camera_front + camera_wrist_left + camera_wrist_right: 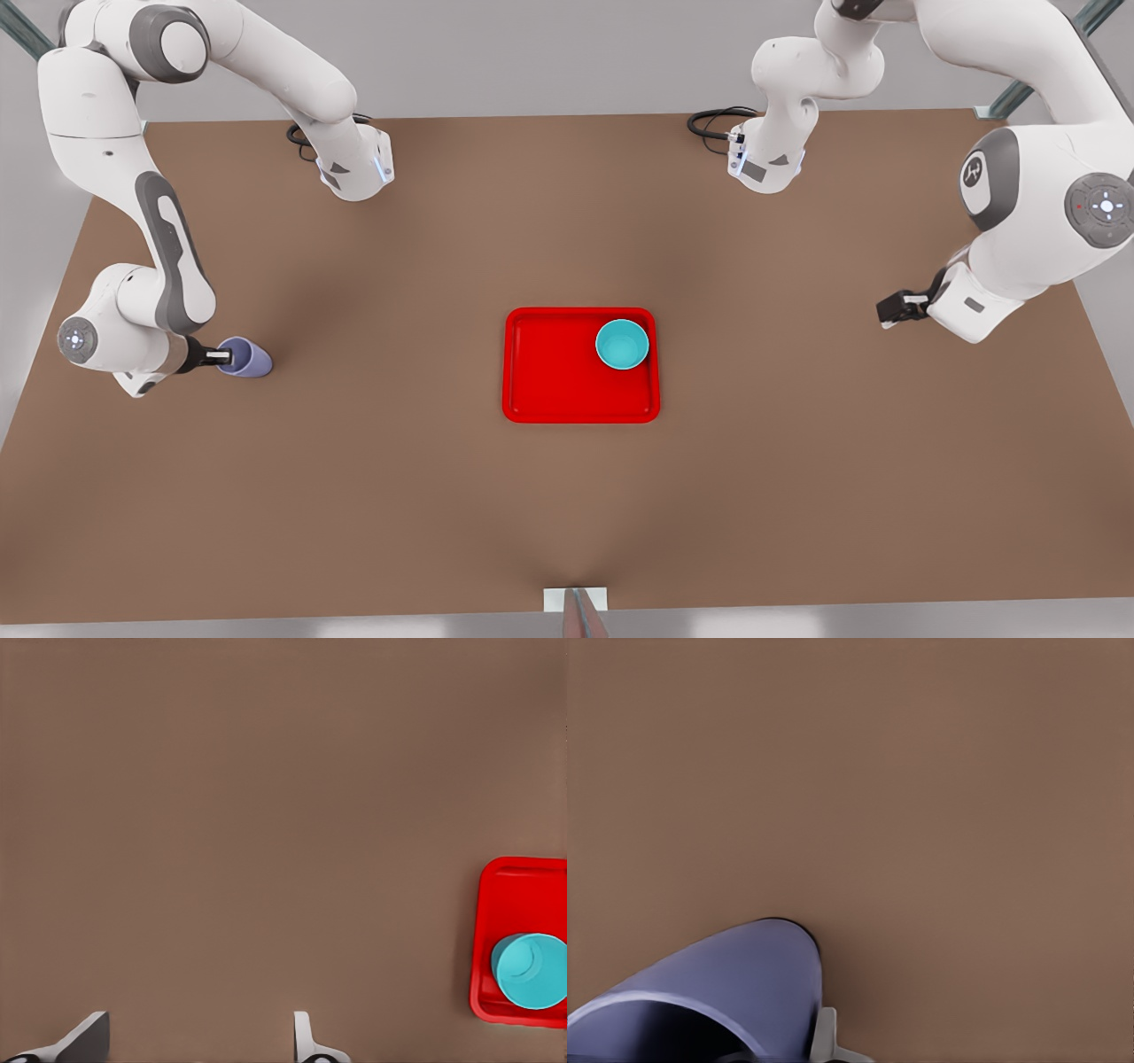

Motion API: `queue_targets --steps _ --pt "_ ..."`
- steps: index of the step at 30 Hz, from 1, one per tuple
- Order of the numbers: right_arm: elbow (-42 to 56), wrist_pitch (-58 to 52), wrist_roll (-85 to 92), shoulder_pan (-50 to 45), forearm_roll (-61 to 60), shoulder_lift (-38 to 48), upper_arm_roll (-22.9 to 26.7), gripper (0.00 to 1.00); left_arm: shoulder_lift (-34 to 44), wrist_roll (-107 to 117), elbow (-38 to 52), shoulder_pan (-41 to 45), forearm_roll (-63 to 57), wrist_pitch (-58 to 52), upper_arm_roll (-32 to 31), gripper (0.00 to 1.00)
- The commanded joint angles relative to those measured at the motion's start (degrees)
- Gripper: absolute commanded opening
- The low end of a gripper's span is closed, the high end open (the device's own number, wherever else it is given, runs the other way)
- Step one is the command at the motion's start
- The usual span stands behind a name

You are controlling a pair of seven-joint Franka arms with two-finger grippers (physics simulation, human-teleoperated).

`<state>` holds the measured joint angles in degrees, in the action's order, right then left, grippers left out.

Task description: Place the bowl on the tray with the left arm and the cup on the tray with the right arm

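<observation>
The lavender-purple tapered cup (246, 358) lies tilted at the front view's far left, well apart from the flat red rectangular tray (549, 390), its rim gripped by the right gripper (219, 357), one finger (825, 1035) outside the wall. The coming carry therefore runs toward the front view's right. The round teal bowl (622, 344) already sits in the tray's far right corner; the left gripper (889, 312) waits well to the right, fingers (302, 1032) spread wide and empty.
</observation>
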<state>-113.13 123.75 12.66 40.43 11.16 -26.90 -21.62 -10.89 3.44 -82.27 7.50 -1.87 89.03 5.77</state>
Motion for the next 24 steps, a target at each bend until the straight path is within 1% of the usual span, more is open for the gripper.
queue_targets --steps 1,7,8,9,10,11,12,24 --pt "0.0 0.0 0.0 0.0 0.0 0.1 0.0 0.28 0.0 0.0 0.0 0.1 -0.2 0.0 -0.1 1.0" --pt "0.0 -0.1 -0.4 0.0 0.0 0.5 -0.1 0.28 0.0 0.1 0.0 0.0 -0.9 0.8 0.0 1.0" --pt "-0.1 -0.2 -0.4 0.0 0.0 0.7 -0.1 0.28 -1.0 0.2 -0.4 0.0 -0.9 1.7 0.0 1.0" --pt "-0.1 -0.4 -0.4 0.3 -0.1 0.9 -0.7 0.28 -1.1 0.2 -1.1 -0.6 -0.8 1.1 0.0 1.0" --pt "-0.2 -0.6 -0.5 1.8 -0.1 0.9 -2.5 0.28 -1.1 0.2 -1.1 -0.9 -0.8 0.9 0.0 1.0" --pt "-0.2 -0.7 -0.5 1.9 -0.1 0.9 -2.5 0.28 -1.4 0.3 -1.8 -2.2 -0.8 1.5 0.0 1.0" --pt "-0.4 -0.2 -0.4 2.0 -0.1 0.5 -2.5 0.28 -1.3 0.3 -1.8 -4.8 1.8 1.8 -0.1 1.0" --pt "-0.5 -0.5 -0.6 1.7 -0.2 0.8 -2.6 0.27 -1.7 0.2 -1.6 -6.2 1.6 2.0 0.0 1.0"
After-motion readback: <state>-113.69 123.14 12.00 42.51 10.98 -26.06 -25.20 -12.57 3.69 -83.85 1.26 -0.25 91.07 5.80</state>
